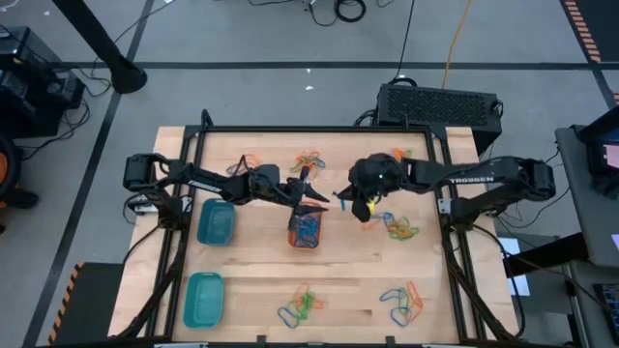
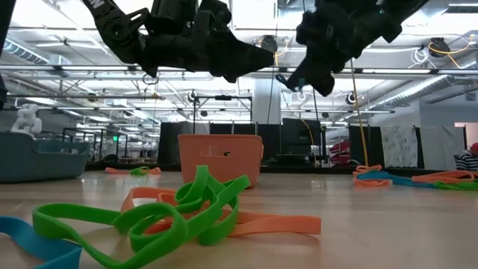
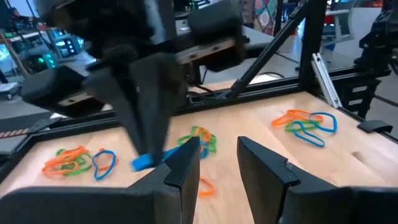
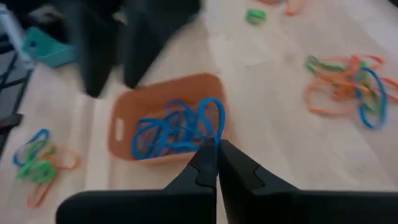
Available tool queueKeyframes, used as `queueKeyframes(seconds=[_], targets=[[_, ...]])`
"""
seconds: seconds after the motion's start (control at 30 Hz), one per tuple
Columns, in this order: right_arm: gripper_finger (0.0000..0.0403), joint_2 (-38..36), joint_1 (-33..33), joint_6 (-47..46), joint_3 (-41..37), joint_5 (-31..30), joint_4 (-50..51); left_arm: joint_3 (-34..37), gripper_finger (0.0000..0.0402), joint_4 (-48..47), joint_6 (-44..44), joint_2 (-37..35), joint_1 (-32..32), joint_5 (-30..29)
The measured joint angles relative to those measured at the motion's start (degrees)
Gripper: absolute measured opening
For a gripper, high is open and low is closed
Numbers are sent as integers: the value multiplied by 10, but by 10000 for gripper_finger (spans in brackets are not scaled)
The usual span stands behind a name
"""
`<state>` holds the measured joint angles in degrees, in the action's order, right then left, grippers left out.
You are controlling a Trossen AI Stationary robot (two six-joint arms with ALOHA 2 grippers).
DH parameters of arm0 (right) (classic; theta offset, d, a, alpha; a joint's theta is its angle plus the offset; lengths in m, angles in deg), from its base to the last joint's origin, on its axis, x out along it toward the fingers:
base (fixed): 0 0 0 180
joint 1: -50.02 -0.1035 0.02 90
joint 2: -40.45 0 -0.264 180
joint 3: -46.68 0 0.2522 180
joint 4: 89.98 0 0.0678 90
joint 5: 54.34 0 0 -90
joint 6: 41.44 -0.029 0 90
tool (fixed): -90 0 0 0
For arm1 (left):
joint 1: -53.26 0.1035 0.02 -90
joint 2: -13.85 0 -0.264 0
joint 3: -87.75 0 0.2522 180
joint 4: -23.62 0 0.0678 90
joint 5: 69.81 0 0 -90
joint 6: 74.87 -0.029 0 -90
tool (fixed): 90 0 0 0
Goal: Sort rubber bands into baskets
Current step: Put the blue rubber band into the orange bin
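Observation:
The orange basket [image 1: 294,235] stands mid-table with several blue rubber bands [image 4: 174,134] inside. My right gripper [image 4: 216,155] hovers just right of and above it, shut on a blue rubber band [image 3: 146,163]. My left gripper [image 3: 217,163] hangs above the basket's far end [image 1: 311,196], open, nothing between its fingers. Two teal baskets [image 1: 216,222] [image 1: 203,298] stand at the left. Loose heaps of mixed bands lie on the tabletop [image 1: 398,228] [image 1: 308,159]. My right gripper pinches a blue rubber band [image 4: 214,127] between its two fingertips, slanting down from the table's right side. The band loops out beyond the tips, lifted clear over the orange basket. Which part of the loop is caught is too blurred to tell.
More band heaps lie near the front edge [image 1: 302,304] [image 1: 401,302] and at the far side [image 1: 251,162] [image 1: 398,155]. A black frame [image 1: 447,208] borders the table. The two grippers hang close together over the orange basket [image 2: 220,157].

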<state>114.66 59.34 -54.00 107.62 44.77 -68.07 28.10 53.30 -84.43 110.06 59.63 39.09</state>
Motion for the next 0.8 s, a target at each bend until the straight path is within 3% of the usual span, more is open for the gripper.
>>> queueKeyframes(seconds=[0.43, 0.8], targets=[[0, 2, -53, 6, 0, -1, -32, 0, 116, 12, -3, 0, 0, -5], [0, 5, -60, 2, 0, -6, -64, 0, 116, 12, -2, 0, 0, -5]])
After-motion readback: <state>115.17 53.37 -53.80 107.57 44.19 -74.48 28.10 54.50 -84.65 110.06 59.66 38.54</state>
